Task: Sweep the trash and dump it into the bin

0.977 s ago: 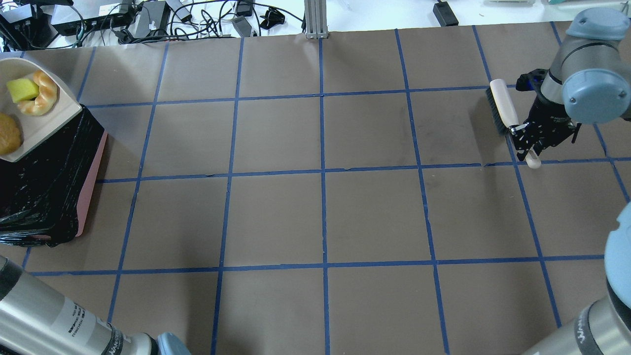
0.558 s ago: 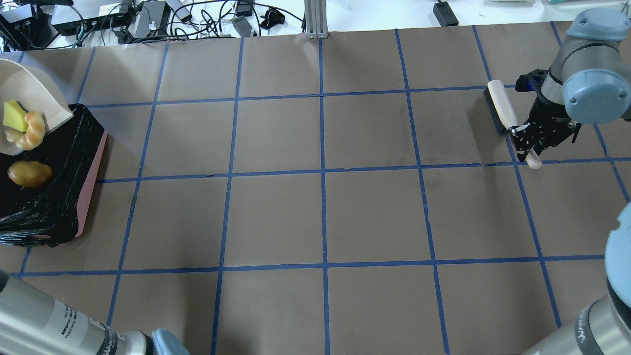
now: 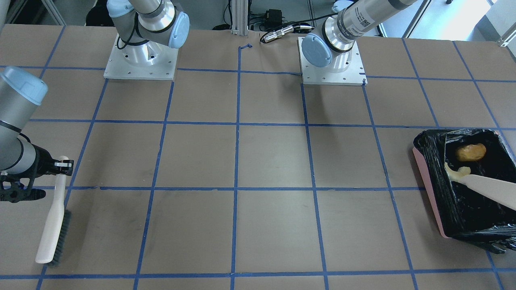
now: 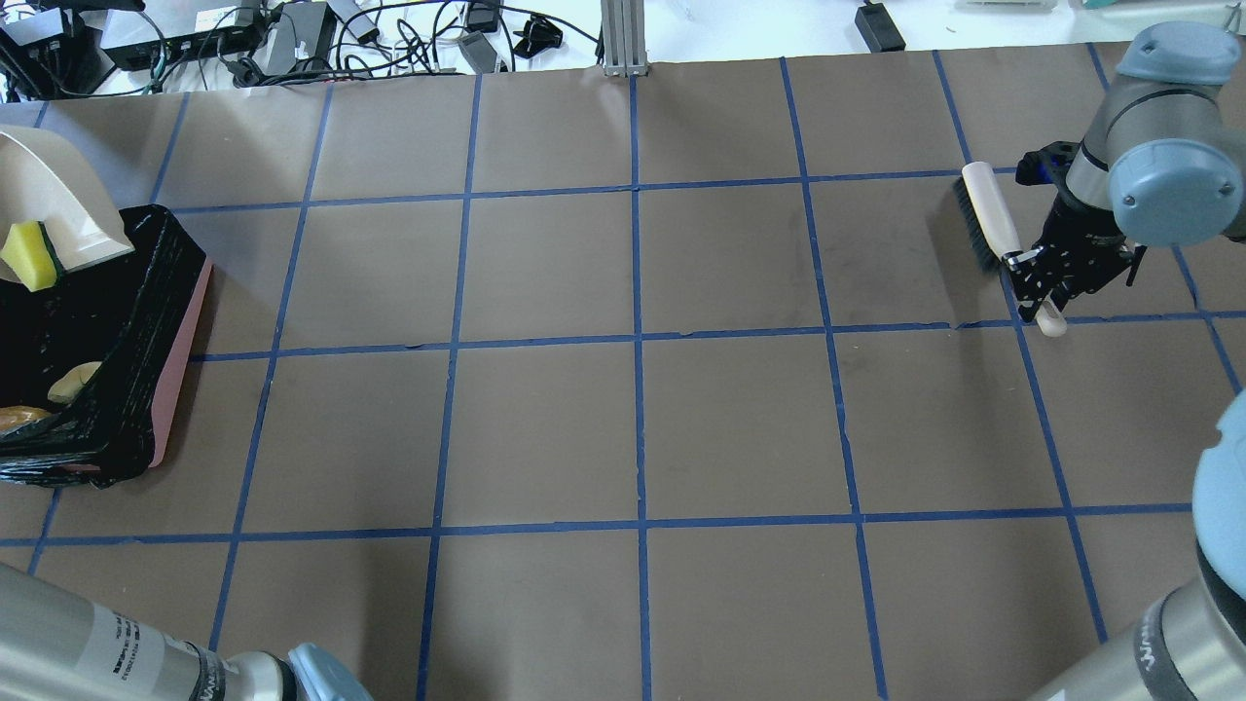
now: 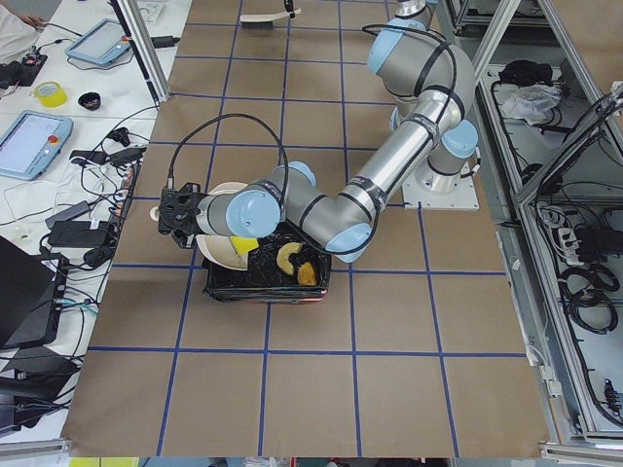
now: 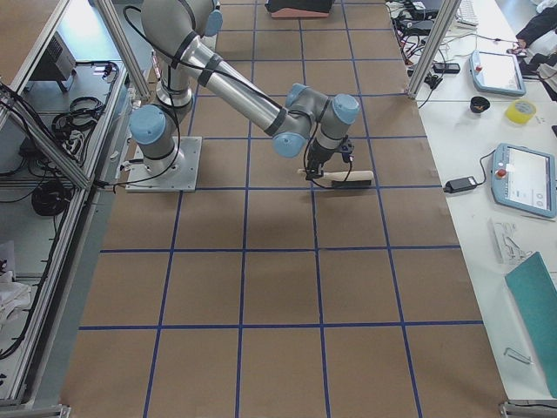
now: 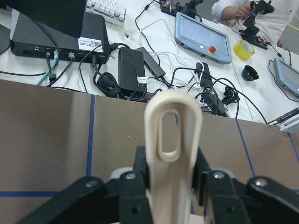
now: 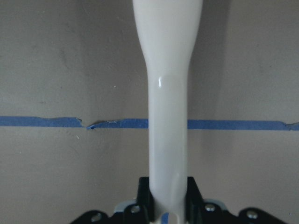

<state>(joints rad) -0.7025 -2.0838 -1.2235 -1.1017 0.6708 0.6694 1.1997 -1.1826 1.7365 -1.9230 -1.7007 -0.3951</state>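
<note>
The bin (image 4: 117, 321), a pink tub with a black liner, stands at the table's left edge; it also shows in the front view (image 3: 427, 189). My left gripper (image 7: 170, 186) is shut on the beige dustpan's handle (image 7: 173, 121) and holds the dustpan (image 4: 58, 204) tipped over the bin. The golden-brown oval (image 3: 470, 152) and the crescent (image 3: 455, 171) lie in the bin. The yellow-green wedge (image 4: 29, 256) sits at the dustpan's lip. My right gripper (image 4: 1037, 282) is shut on the hand brush (image 4: 983, 209) at the far right, bristles just above the table.
Cables and electronics (image 4: 243, 39) and an aluminium post (image 4: 623, 39) line the far table edge. Both arm bases (image 3: 141, 60) stand at the robot's side. The brown table with blue tape lines (image 4: 633, 341) lies between bin and brush.
The dustpan has tipped further over the bin. The oval, then the crescent, slid off it into the bin; the wedge slid to the lip. The right arm barely moved.
</note>
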